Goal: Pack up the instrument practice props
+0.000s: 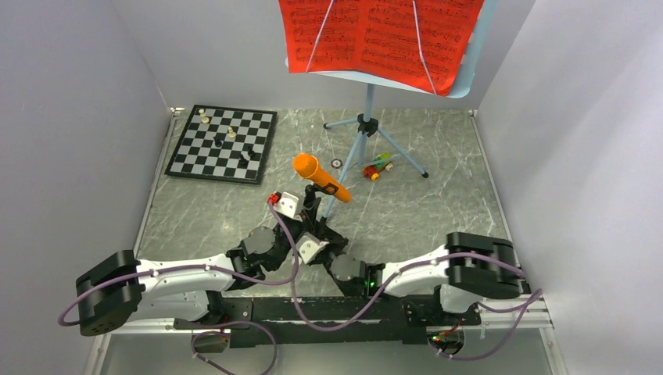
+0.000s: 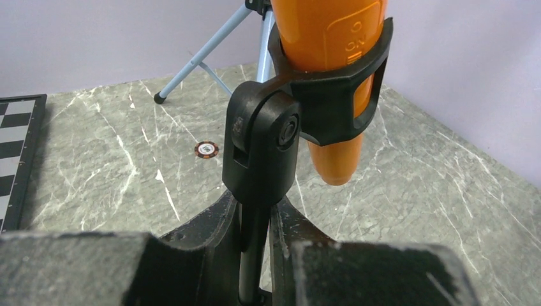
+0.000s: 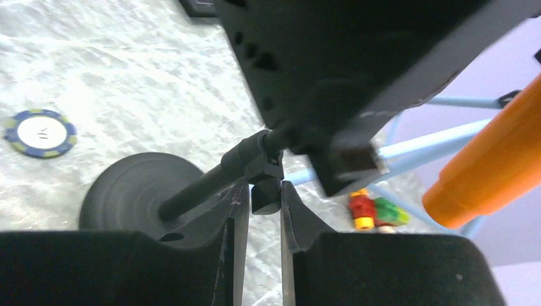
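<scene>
Both of your arms meet at the middle of the counter (image 1: pixel 438 203), around the orange microphone (image 1: pixel 320 178) on its small black stand (image 2: pixel 258 146). The microphone sits tilted in the stand's clip, head up and to the left.

Your left claw (image 2: pixel 253 210) is clenched on the stand's thin post just under the hinge, probably to brace the stand while the other arm works.

Your right claw (image 3: pixel 261 188) comes in low. Its jaws sit close on either side of a small knob (image 3: pixel 265 199) on the post, above the round base (image 3: pixel 127 191). You cannot tell whether they are pressing on it yet. That knob probably loosens the post so the stand can be taken apart.

Behind them, the tall light-blue music stand (image 1: pixel 363 125) is up on its tripod and holds the red sheet music (image 1: pixel 375 31), not yet packed. A chessboard (image 1: pixel 223 144), a toy car (image 1: pixel 378 166) and a poker chip (image 2: pixel 206 149) lie nearby.
</scene>
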`<state>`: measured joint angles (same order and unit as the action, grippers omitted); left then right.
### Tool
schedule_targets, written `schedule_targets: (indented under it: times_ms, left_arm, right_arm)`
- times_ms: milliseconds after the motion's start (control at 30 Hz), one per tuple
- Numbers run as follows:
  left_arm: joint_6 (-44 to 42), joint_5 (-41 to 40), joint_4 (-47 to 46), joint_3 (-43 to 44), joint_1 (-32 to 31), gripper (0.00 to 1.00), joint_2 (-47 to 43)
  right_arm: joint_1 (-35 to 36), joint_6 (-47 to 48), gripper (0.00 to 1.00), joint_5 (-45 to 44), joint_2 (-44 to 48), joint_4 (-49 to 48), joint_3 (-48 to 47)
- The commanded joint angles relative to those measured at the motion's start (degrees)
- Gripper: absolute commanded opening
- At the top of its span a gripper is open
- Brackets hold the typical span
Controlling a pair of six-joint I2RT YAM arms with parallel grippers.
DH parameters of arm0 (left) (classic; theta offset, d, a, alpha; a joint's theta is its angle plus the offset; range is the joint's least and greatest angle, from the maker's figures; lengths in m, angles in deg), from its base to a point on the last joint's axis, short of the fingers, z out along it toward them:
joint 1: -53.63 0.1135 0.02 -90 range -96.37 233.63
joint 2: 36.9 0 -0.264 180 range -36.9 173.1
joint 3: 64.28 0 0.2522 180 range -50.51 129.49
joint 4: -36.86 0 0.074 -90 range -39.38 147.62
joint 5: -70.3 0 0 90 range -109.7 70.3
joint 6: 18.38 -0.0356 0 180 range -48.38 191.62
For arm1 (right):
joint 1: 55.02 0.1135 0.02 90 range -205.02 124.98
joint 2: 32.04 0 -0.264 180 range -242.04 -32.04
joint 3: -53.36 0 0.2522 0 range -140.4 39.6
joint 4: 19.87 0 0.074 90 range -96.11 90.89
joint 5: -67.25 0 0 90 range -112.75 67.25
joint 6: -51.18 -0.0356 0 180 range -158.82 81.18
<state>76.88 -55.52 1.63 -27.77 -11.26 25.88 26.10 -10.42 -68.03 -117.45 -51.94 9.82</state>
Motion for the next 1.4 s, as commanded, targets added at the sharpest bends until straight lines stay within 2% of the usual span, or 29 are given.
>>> schedule_targets:
  times_ms: [0,67,133,300,400,433,533,567,633,700,767,833,967,1033,1133,1300,1367]
  left_arm:
    - [4.4,-2.1,5.7,-1.2,0.5,0.0,2.2]
    - [4.8,-2.1,5.7,-1.4,0.5,0.0,2.3]
    - [4.9,-1.9,5.6,-1.6,0.5,0.0,2.3]
    - [4.9,-1.9,5.4,-1.5,0.5,0.0,2.6]
    - [4.8,-1.7,5.3,-0.9,0.6,0.0,3.3]
    - [4.7,-1.7,5.3,-0.8,0.6,0.0,3.5]
    - [4.3,-2.0,5.3,-0.6,0.5,0.0,3.8]
    - [4.0,-2.0,5.1,-0.5,0.5,0.0,4.0]
    - [3.6,-2.3,5.0,-0.2,0.5,0.0,4.2]
    - [3.4,-2.4,4.9,0.0,0.5,0.0,4.4]
    - [3.1,-2.4,5.1,0.1,0.5,0.0,4.4]
    - [2.7,-2.4,4.9,0.2,0.5,0.0,4.5]
    - [2.0,-2.2,3.9,0.3,0.5,0.0,4.7]
    - [1.7,-1.8,3.1,0.4,0.5,0.0,4.8]
    - [1.5,-1.5,2.6,0.4,0.5,0.0,4.9]
    - [1.1,-0.6,-0.7,-0.5,0.5,0.0,4.8]
    - [0.7,-0.5,-2.9,-1.0,0.5,0.0,4.8]
  right_arm:
    - [3.3,22.6,0.0,-14.1,-12.0,-13.2,3.0]
    - [3.9,32.9,0.0,-16.0,-17.0,-28.3,4.2]
    - [4.3,39.1,0.0,-16.3,-19.4,-35.6,4.8]
    - [4.4,44.9,0.0,-14.5,-20.1,-41.0,5.7]
    - [4.4,41.9,0.02,-14.4,-19.0,-41.5,5.6]
    - [4.4,39.1,0.13,-14.9,-17.7,-39.5,5.5]
    - [4.4,27.6,0.62,-15.8,-11.4,-23.9,4.1]
    - [4.3,24.0,0.72,-16.0,-9.6,-20.0,3.8]
    - [4.4,18.5,0.8,-16.9,-6.3,-14.4,3.2]
    - [4.4,12.5,0.84,-16.9,-2.0,-8.4,3.1]
    - [4.4,3.8,0.86,-14.8,3.9,1.8,2.6]
    - [4.0,-6.7,0.87,-10.8,10.9,15.1,1.4]
    - [-1.4,-25.4,0.88,2.1,24.8,32.8,-0.1]
    - [-7.6,-33.5,0.88,10.3,31.3,36.2,0.5]
    - [-15.7,-43.2,0.87,20.3,35.7,37.4,2.0]
    - [-27.4,-59.4,0.87,38.5,32.5,36.1,1.7]
    - [-31.2,-65.3,0.9,45.4,29.6,34.2,1.5]
